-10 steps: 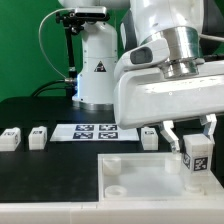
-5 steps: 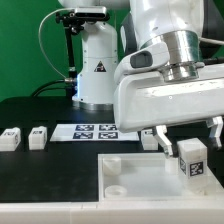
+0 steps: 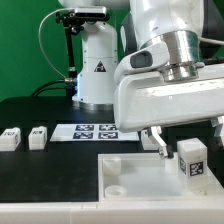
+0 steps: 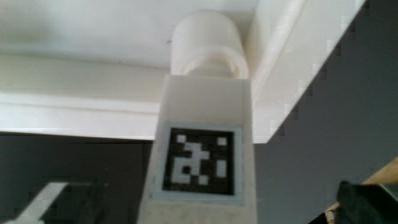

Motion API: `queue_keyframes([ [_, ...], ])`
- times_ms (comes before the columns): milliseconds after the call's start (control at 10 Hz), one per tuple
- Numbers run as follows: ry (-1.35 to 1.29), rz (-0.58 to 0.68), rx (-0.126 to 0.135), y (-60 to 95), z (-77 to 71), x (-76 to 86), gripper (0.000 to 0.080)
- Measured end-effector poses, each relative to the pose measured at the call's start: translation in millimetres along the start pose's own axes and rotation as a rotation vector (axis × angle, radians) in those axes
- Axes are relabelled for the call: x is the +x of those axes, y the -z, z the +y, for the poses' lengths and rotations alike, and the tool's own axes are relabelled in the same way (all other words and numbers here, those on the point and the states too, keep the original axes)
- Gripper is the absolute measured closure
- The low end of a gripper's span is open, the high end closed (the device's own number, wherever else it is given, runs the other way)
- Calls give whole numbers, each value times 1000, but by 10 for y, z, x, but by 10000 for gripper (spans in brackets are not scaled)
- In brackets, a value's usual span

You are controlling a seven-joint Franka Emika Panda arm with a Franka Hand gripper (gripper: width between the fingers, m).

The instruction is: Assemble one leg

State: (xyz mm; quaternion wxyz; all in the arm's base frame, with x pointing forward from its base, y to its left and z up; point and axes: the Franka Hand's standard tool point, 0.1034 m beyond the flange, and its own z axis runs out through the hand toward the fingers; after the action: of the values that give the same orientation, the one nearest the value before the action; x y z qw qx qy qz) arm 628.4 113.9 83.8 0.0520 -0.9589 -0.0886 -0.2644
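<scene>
A white leg (image 3: 192, 160) with a black-and-white tag stands upright on the large white board (image 3: 130, 178), toward the exterior view's right. My gripper (image 3: 190, 141) hangs just above it, open. One finger (image 3: 160, 143) is clear of the leg's side and the other runs off the frame edge. In the wrist view the leg (image 4: 205, 120) fills the middle, its round end against a corner of the board (image 4: 80, 60). The gripper (image 4: 210, 206) straddles it, and both fingertips (image 4: 377, 198) stand apart from it.
Two more white legs (image 3: 10, 138) (image 3: 38, 135) lie on the black table at the exterior view's left. The marker board (image 3: 95, 130) lies behind the white board. A round socket (image 3: 116, 187) shows at the board's near left corner. The robot base (image 3: 98, 65) stands behind.
The jaws have spread wide and let go of the leg, which stays standing on the board. The arm has barely moved.
</scene>
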Motion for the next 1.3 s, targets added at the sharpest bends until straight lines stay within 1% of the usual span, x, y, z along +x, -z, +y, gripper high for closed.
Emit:
queue_keyframes([
  [200, 0, -11, 2, 1, 0, 2, 151],
  [300, 0, -71, 12, 47, 2, 59, 151],
  [400, -2, -123, 20, 92, 34, 183, 151],
  [500, -9, -118, 18, 80, 98, 270, 151],
  [600, -18, -151, 21, 39, 131, 226, 151],
  [700, -24, -278, 43, 26, 106, 140, 151],
  [800, -28, -400, 66, 26, 110, 125, 151],
  [900, -34, -494, 86, 10, 106, 114, 151],
  [1000, -52, -594, 105, 3, 68, 68, 151],
  [1200, -54, -704, 129, 4, -8, 91, 151],
  [1300, -64, -684, 124, -23, 1, 125, 151],
])
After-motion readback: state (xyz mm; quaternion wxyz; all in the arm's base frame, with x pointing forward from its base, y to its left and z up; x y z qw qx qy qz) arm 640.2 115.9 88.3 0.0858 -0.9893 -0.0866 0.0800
